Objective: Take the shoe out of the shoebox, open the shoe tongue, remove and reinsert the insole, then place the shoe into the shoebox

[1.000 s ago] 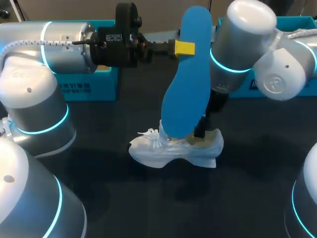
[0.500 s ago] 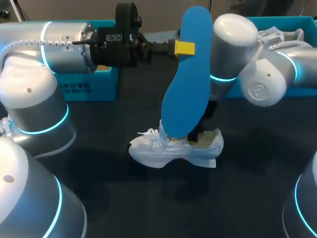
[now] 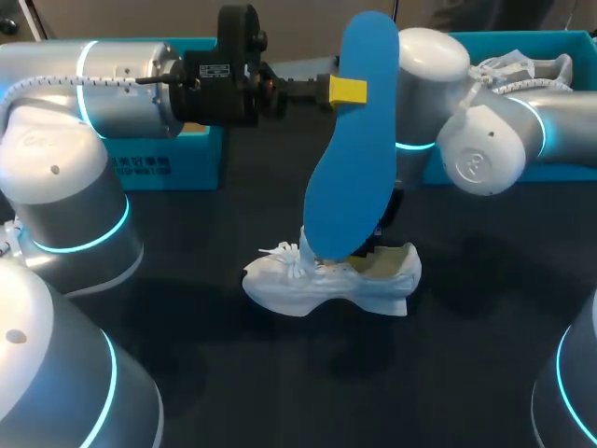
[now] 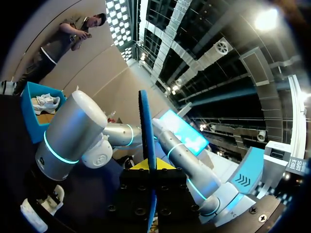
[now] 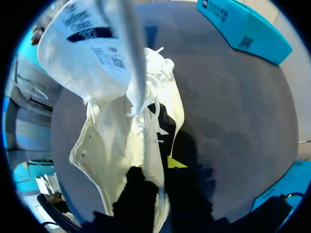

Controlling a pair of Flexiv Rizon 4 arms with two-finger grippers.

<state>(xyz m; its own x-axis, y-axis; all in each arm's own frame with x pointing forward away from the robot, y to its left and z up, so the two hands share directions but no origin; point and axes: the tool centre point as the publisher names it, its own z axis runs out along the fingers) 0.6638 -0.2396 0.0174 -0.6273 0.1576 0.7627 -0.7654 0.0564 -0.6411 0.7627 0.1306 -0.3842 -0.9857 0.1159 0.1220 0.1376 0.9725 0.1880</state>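
While left claw (image 3: 351, 91) clamps insole (image 3: 350, 177), only wrist view shows right claw (image 5: 159, 170) pinching shoe (image 5: 112, 138).

The dark table (image 3: 187, 317) carried a white shoe (image 3: 326, 285) lying near its middle. A blue box (image 3: 168, 168) stood at the far left, and a second blue box (image 3: 532, 39) at the far right.

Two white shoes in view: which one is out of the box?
The shoe on the table below the blue insole; the other shoe lies in the teal box.

The insole (image 3: 353, 140) stands over the shoe (image 3: 317, 285), shoeboxes (image 3: 159, 168) behind
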